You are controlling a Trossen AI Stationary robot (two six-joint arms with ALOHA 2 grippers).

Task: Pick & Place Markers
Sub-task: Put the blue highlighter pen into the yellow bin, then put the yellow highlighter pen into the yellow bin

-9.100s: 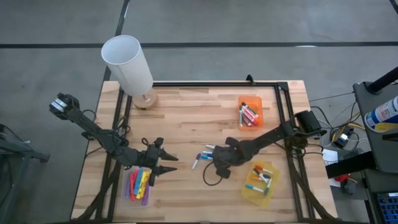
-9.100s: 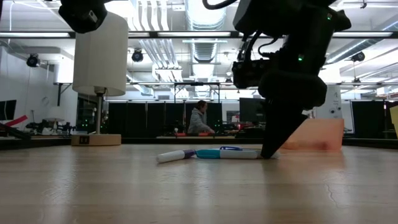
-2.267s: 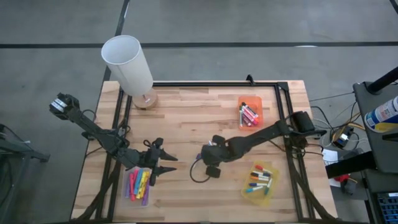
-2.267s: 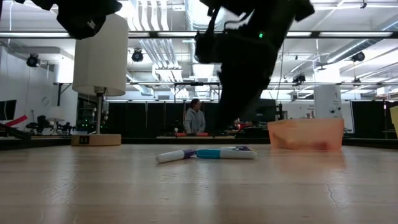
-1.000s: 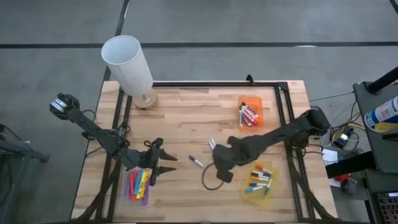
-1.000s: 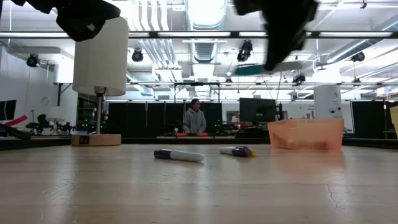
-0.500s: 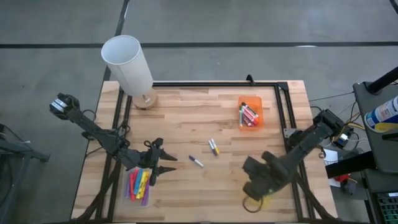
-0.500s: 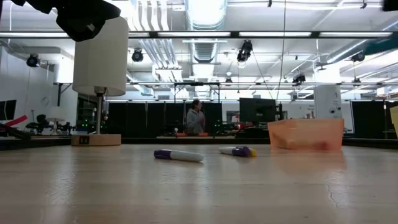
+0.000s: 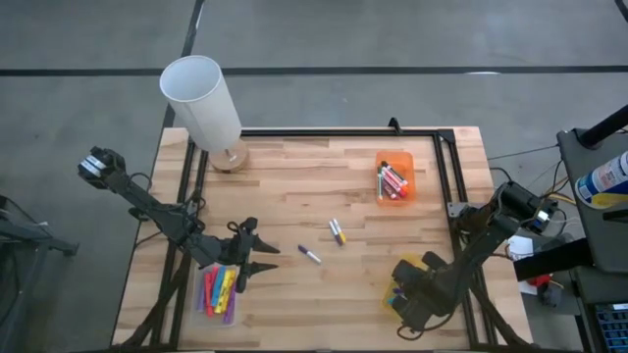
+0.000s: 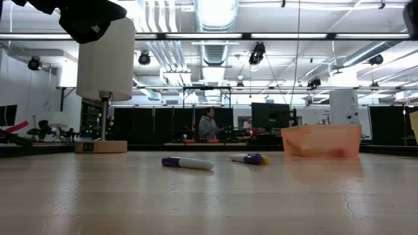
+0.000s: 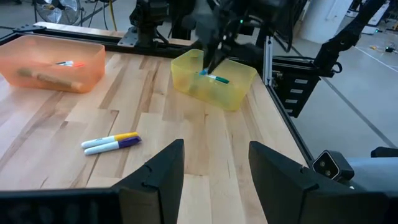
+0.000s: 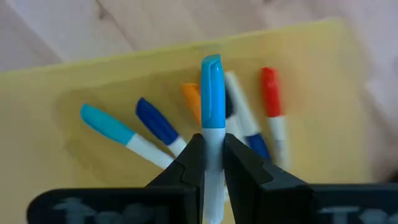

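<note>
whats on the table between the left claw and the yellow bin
Three loose markers: one purple-capped, and a yellow-and-purple pair side by side, on bare wood between the left claw and yellow bin, clearest in the high view.

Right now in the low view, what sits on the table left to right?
Lamp → purple-capped marker → purple-and-yellow marker pair → orange bin.
</note>
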